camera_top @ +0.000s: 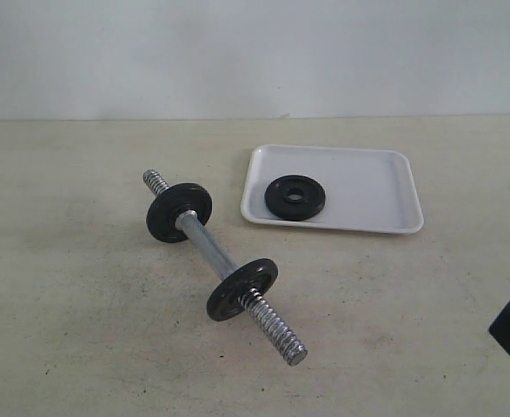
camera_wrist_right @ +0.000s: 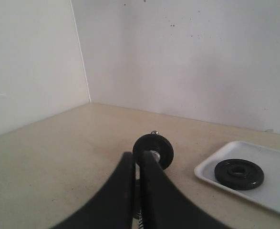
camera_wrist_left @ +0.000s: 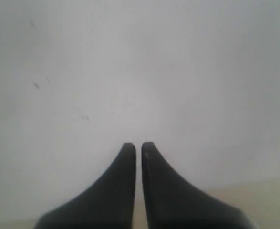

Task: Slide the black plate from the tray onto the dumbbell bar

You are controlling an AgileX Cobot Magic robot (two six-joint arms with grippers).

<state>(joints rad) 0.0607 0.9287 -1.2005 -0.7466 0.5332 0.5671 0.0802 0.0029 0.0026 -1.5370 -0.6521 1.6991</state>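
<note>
Now, black plate [camera_top: 294,197] sits in the tray [camera_top: 367,187], dumbbell bar [camera_top: 211,248] beside; left pincer [camera_wrist_left: 138,145], nearly closed, empty, faces only wall [camera_wrist_left: 130,71]; right pincer [camera_wrist_right: 136,155], likewise, sees both.

Beige counter [camera_top: 81,347] carrying a dumbbell bar [camera_top: 209,246] and a tray [camera_top: 367,178].
The counter is pale, matte and scuffed, with small dark specks scattered over it. The chrome dumbbell bar lies left of centre, slanting from far left to near right. It is propped on two black discs, the far disc [camera_top: 179,212] and the near disc [camera_top: 241,289], both resting on their rims, with a threaded end beyond each. The white tray sits flat farther back to the right, apart from the bar.
</note>
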